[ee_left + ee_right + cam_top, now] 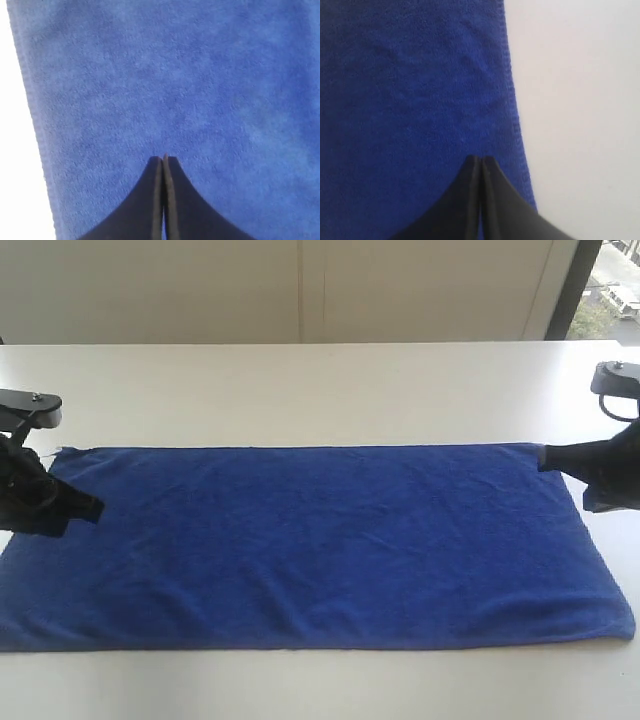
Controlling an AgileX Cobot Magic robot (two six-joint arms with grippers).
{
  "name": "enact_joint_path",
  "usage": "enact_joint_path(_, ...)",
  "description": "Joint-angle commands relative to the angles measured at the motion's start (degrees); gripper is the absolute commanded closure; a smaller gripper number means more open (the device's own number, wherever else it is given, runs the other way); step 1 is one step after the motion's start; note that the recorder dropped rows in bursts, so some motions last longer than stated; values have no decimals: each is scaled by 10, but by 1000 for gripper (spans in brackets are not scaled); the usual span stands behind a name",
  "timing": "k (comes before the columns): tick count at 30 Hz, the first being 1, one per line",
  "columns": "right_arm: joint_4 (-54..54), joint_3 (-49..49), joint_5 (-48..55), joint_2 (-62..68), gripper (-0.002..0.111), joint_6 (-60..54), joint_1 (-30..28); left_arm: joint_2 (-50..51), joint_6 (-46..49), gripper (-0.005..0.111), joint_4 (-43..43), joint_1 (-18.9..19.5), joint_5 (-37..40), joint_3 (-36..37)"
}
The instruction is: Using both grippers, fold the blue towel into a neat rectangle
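The left gripper (pixel 85 508) has its 2 black jaws nearly closed with a slight gap between them and nothing caught in them. In the left wrist view the nearly closed tips (pixel 164 159) sit over blue pile. Whether they press on the cloth or hang just above it cannot be told. The right gripper (pixel 545 457) has both jaws closed flat against each other and empty. Its tips (pixel 481 159) are over the cloth, just inside the stitched hem (pixel 512 100).

The blue towel (pixel 320 540) is a deep royal blue, fuzzy and plain. It lies spread in 1 layer as a long rectangle on the white table (pixel 320 390), with its long sides running from 9 o'clock to 3 o'clock. Shallow ripples cross its middle. The far edge is straight, while the near edge bows slightly. A thin hem (pixel 32 100) borders it in the left wrist view, with bare table beside it.

Seen from the exterior camera, the left gripper comes in over the towel's short end at 9 o'clock, its tip pointing toward 3 o'clock. The right gripper sits at the towel's far corner at about 2 o'clock, its tip pointing toward 9 o'clock. The grippers are well apart, with nearly the whole length of the towel between them.
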Motion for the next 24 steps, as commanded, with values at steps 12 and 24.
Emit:
enact_joint_path(12, 52, -43, -26, 154, 108, -72, -1, 92, 0, 107, -6, 34, 47, -57)
enact_joint_path(24, -15, -44, -27, 165, 108, -19, -1, 77, 0, 107, -2, 35, 38, -74)
